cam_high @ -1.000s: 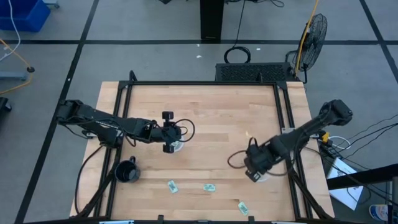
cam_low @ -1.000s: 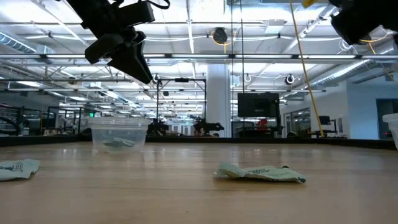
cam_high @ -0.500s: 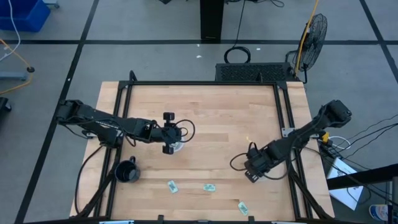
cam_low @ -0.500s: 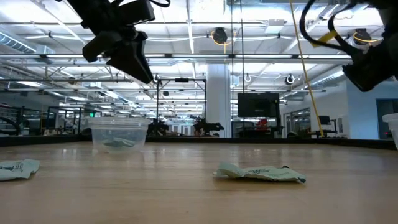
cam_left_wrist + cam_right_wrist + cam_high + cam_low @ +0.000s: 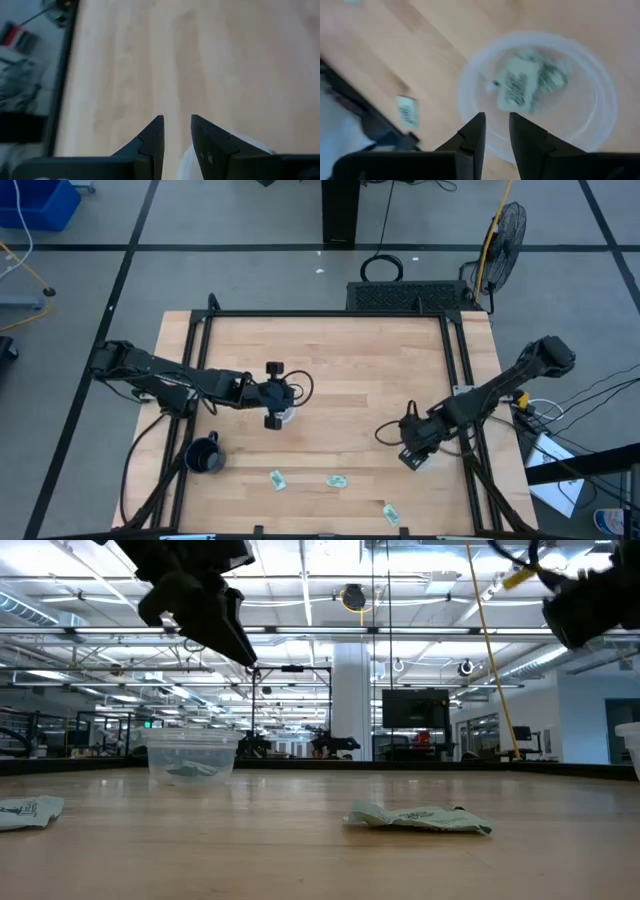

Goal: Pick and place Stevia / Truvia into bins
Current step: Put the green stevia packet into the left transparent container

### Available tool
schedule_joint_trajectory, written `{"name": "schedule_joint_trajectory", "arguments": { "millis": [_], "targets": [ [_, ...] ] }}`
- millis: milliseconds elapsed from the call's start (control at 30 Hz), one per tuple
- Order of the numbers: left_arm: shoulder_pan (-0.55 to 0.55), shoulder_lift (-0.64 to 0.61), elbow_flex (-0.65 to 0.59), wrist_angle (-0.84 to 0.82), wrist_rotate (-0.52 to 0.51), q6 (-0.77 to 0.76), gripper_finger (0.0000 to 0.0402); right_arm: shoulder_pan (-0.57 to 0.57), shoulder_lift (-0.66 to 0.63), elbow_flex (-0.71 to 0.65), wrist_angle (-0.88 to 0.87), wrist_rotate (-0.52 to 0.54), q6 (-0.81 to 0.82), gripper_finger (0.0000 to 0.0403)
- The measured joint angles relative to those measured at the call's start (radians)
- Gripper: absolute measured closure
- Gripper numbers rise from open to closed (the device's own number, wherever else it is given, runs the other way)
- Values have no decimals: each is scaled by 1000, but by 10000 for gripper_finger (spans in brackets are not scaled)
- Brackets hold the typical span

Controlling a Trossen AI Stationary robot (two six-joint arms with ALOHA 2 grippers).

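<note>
Left to sort: three small flat green-and-white paper sachets (image 5: 337, 480), loose on the pale wooden table (image 5: 350, 360). All lie on the right arm's side of the black handled mug (image 5: 203, 457), the first near it, the second beyond, and the third sachet (image 5: 391, 515) farthest out by the table's edge.

Already binned: several more sachets, some in the round clear plastic cup (image 5: 190, 755) just beyond the mug toward the table's middle. The rest lie as a small heap (image 5: 517, 87) in the second clear cup (image 5: 587, 112), well apart from the mug at the right-hand side.

Above the first cup: the left gripper (image 5: 275, 392), fingers only narrowly parted, nothing between them. Above the second cup: the right gripper (image 5: 415, 452), likewise a slim gap and nothing held.

Judged step: a drop looks complete, so fetch the next sachet.
- Take the third sachet with the right gripper, since it is the one farthest from the mug and closest to that cup.
- Lift clear of the rim before swinging away, or risk tipping the light cup.
- Widen the fingers first, then descend straight down and straddle the sachet's short side.
- Touch the wood lightly and close slowly, since thin paper probably slides or folds.
- Carry high and release only when centred over the cup.
</note>
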Motion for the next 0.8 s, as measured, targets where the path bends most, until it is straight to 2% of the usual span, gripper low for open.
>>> {"name": "schedule_joint_trajectory", "arguments": {
  "millis": [67,167,300,400,467,533,667,800],
  "targets": [
    [0,0,0,4,86,-22,298,0,-53,0,24,63,-27,321],
    [-8,0,0,-49,266,-110,298,25,-122,0,117,256,-190,321],
    [-58,0,-28,-94,473,-179,298,75,-178,-4,301,578,-626,321],
    [-127,0,-77,-74,578,-205,298,102,-190,-65,548,833,-973,323],
    [-185,0,-113,-32,590,-241,298,103,-188,-128,748,919,-1139,325],
    [-242,0,-146,16,565,-268,298,96,-188,-198,948,949,-1252,325],
    [-313,1,-196,153,452,-329,298,81,-188,-343,1300,949,-1403,325],
    [-338,39,-246,309,419,-430,298,64,-188,-437,1623,950,-1563,326]
  ]
}}
